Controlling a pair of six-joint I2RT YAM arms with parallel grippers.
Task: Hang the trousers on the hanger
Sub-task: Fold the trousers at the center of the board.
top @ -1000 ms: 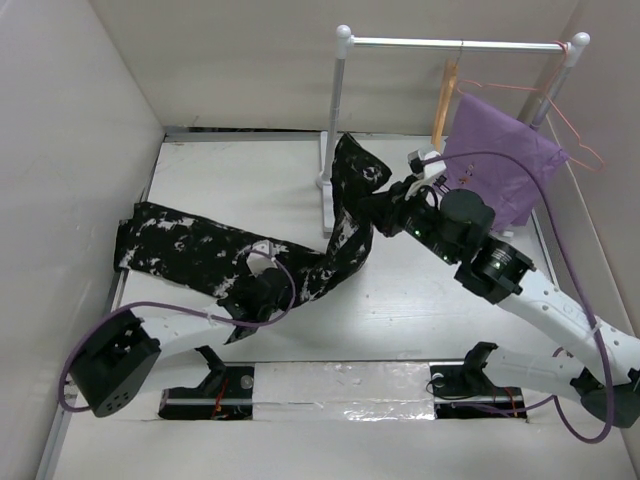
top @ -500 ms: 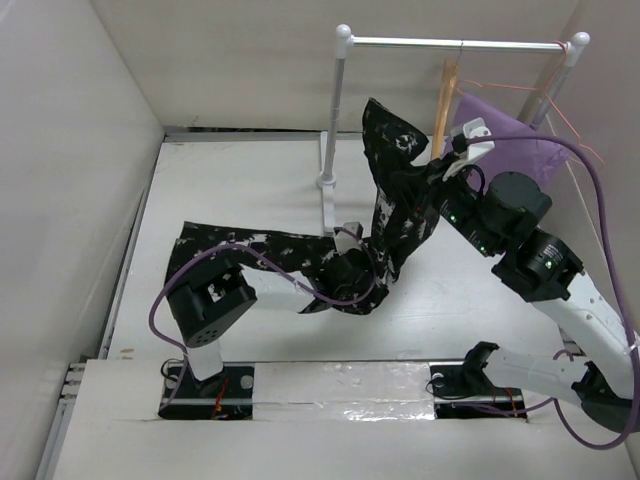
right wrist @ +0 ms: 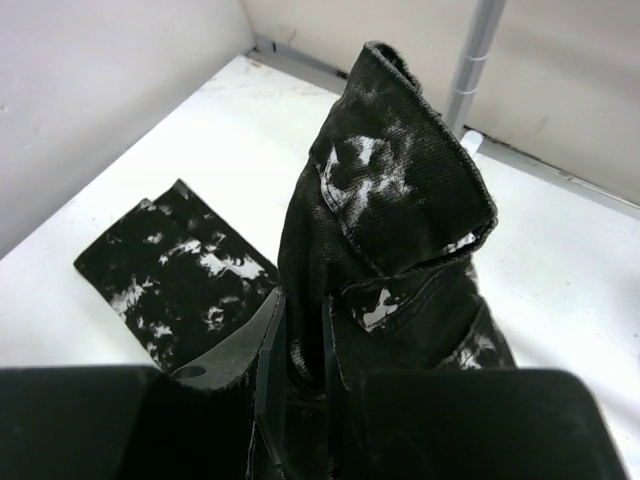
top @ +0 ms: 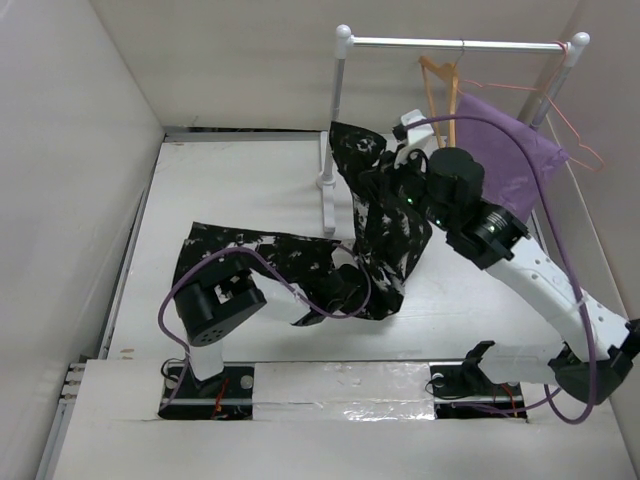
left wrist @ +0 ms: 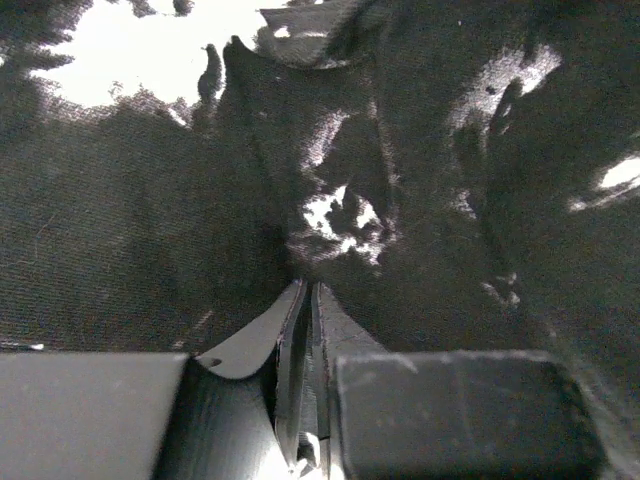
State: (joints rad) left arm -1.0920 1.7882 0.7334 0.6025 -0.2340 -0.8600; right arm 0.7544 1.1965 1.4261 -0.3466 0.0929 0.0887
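Basically, the risk is a tug-of-war: right gripper (right wrist: 300,322) pinches the trousers' (top: 385,235) raised end, left gripper (left wrist: 305,296) is clamped on a fold low by the table (top: 230,185), so more lift could yank cloth from one grip. Vs 0.5 s ago, that end sits lower, further from the wooden hanger (top: 451,110) on the rail (top: 500,44); hanger has swung.

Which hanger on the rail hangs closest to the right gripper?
The tan wooden hanger, nearest the right gripper and left of the purple cloth; the thin pink wire hangers sit farther right.
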